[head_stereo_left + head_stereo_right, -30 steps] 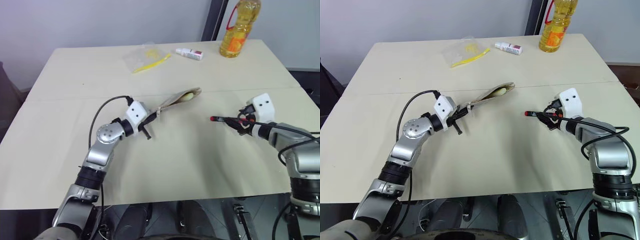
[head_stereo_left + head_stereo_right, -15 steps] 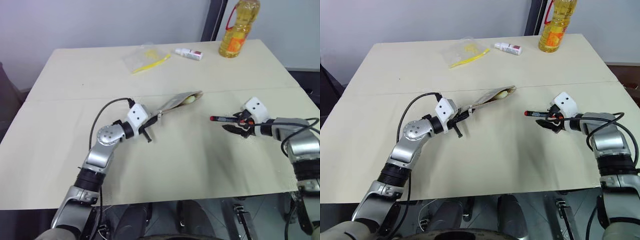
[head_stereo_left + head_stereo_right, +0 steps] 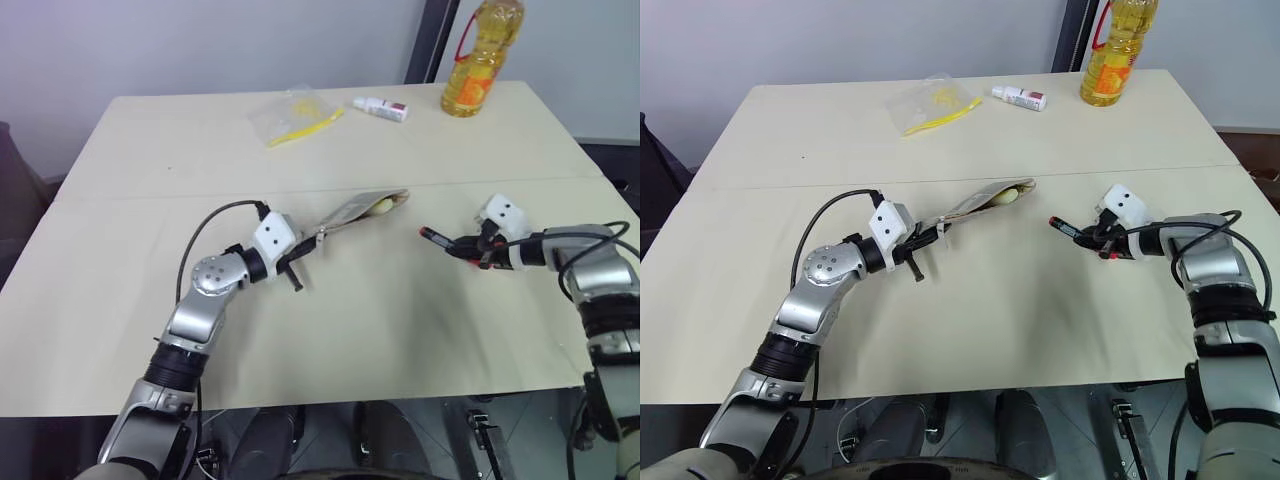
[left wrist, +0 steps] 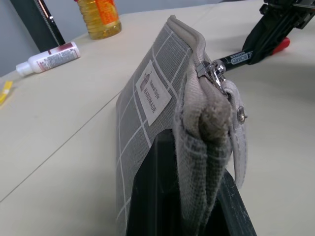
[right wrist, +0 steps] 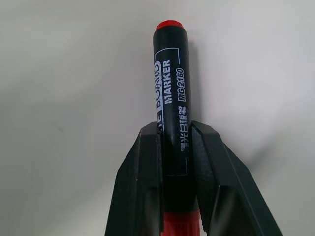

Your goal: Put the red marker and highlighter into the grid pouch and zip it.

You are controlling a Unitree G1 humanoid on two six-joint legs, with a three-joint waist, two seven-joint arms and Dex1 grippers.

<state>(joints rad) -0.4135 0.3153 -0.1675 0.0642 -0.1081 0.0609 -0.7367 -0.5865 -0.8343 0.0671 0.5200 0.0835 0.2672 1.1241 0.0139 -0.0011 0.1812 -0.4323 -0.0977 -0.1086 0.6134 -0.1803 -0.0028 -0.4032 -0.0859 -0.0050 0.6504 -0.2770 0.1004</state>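
The grid pouch [image 3: 352, 209] is held off the table, slanting up and away, and my left gripper [image 3: 297, 262] is shut on its near end by the zipper pull [image 4: 216, 74]. Its far end gapes open, where the yellow highlighter [image 3: 383, 205] peeks out. The pouch's white label [image 4: 153, 93] faces the left wrist camera. To the right, my right gripper [image 3: 478, 249] is shut on the red marker [image 5: 171, 88]. The marker's black barrel sticks out past the fingers, pointing left toward the pouch just above the table.
At the table's far edge stand a yellow oil bottle [image 3: 472, 60], a small white tube [image 3: 381, 107] and a clear plastic bag [image 3: 296, 112] with a thin yellow stick. A seam crosses the tabletop [image 3: 400, 330] behind the pouch.
My right wrist has turned and its fingers have closed on the red marker, which still lies roughly level. The left gripper and pouch have stayed put.
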